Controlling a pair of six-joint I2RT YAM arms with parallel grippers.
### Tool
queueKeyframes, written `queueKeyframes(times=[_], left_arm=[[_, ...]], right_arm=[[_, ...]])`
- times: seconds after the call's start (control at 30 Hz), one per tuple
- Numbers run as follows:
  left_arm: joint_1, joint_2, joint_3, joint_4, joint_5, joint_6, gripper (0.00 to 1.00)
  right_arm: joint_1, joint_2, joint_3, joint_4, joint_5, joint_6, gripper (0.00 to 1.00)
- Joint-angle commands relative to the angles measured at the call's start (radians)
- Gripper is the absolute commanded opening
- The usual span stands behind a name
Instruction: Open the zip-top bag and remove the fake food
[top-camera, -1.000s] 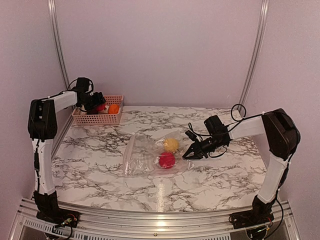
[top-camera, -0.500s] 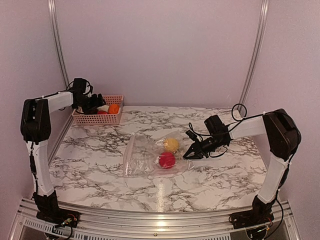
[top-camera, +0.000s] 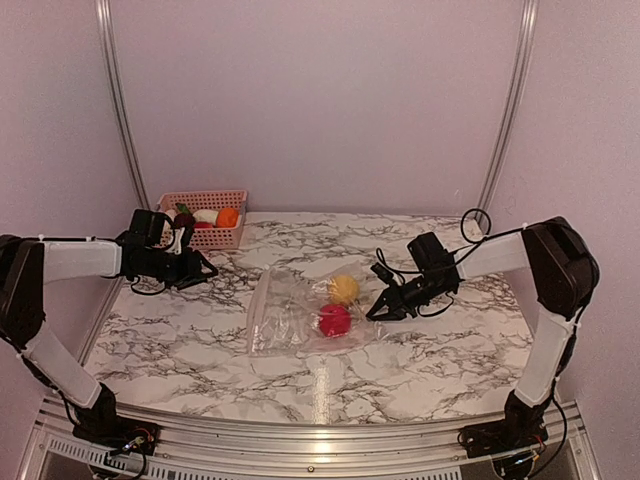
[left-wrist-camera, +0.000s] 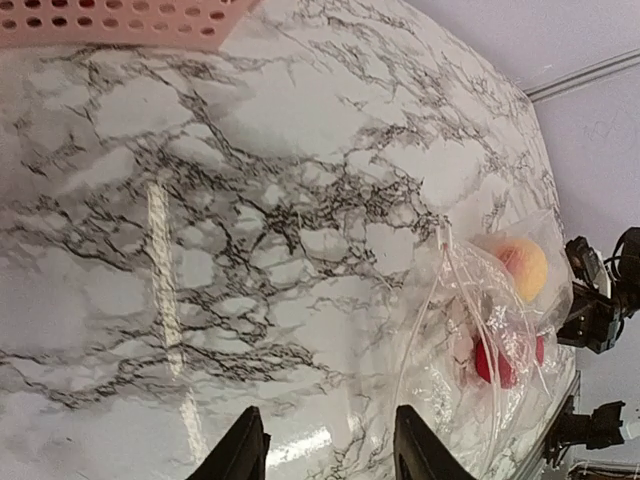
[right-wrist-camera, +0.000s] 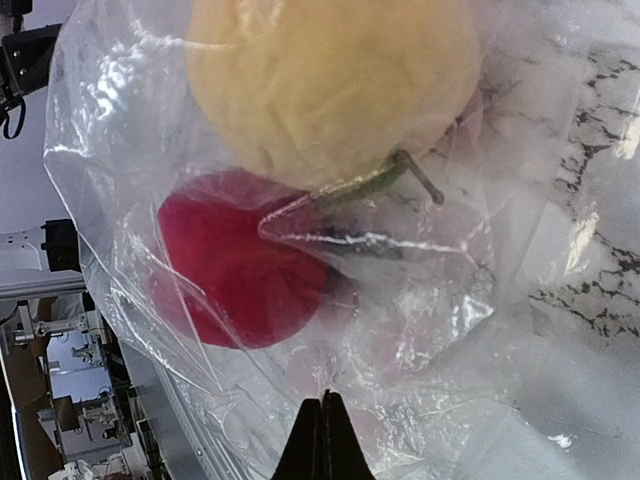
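I'm pinching the right edge of the zip-top bag (top-camera: 290, 322) with the right tool (top-camera: 383, 308), its fingers pressed together on the film. The bag is lying flat mid-tabletop (top-camera: 420, 370), with a yellow fruit (top-camera: 343, 289) and a red fruit (top-camera: 334, 320) sitting inside, just beside each other. I'm hovering the left tool (left-wrist-camera: 325, 455), spread, over bare marble, apart from the bag and near the pink basket (top-camera: 220, 238), which is holding more toy food (top-camera: 228, 217).

White marble-patterned table (top-camera: 450, 350), black veins, glossy, light glare near front edge. At centre: zip-top bag (top-camera: 285, 318), clear, crinkled, lying flat. Far left corner: pink slotted basket (top-camera: 205, 238), well apart from bag.
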Motion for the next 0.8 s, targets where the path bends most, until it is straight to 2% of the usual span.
queueKeyframes(times=[0.0, 0.1, 0.27, 0.47, 0.77], left_arm=[[-0.13, -0.063, -0.138, 0.138, 0.067, -0.076, 0.41], [-0.214, -0.051, -0.17, 0.198, 0.058, -0.122, 0.38], [-0.288, 0.013, -0.168, 0.282, 0.036, -0.168, 0.34], [-0.364, 0.152, -0.091, 0.288, 0.081, -0.135, 0.31], [-0.459, 0.275, 0.003, 0.32, 0.121, -0.127, 0.32]], right_arm=[[-0.002, 0.052, 0.011, -0.029, 0.027, -0.043, 0.0], [0.001, 0.073, 0.02, -0.041, 0.031, -0.06, 0.0], [0.009, 0.094, 0.025, -0.054, 0.052, -0.078, 0.0], [0.02, 0.118, 0.026, -0.052, 0.064, -0.086, 0.0], [0.038, 0.125, 0.043, -0.043, 0.063, -0.068, 0.0]])
